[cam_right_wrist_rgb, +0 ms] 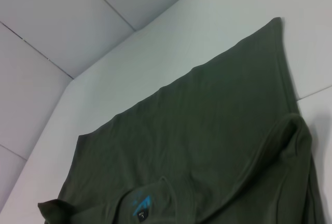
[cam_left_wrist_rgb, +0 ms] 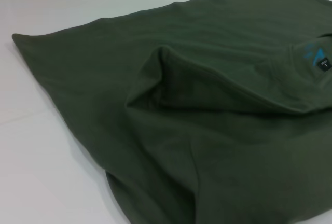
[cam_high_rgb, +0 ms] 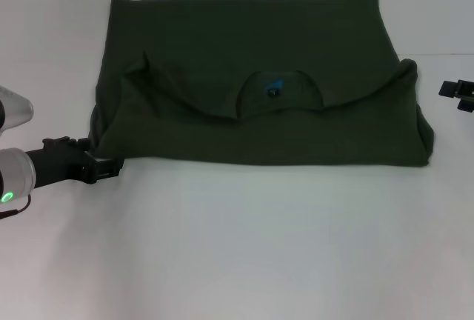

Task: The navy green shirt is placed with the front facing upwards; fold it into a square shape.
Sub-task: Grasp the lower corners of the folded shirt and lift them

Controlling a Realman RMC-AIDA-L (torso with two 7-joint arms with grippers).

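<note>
Head view shows one navy green shirt [cam_high_rgb: 252, 83] folded over on the surface [cam_high_rgb: 237, 246], neck label [cam_high_rgb: 273, 89] up. Left tool [cam_high_rgb: 104, 166] sits at its corner, right tool [cam_high_rgb: 459, 94] off beside; can't tell either's opening.

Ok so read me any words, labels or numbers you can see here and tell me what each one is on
Neck label inside the collar of the navy green shirt: blue print and a small pale mark, too small and blurred to read in any view.
No other text, brand or number is visible.
</note>
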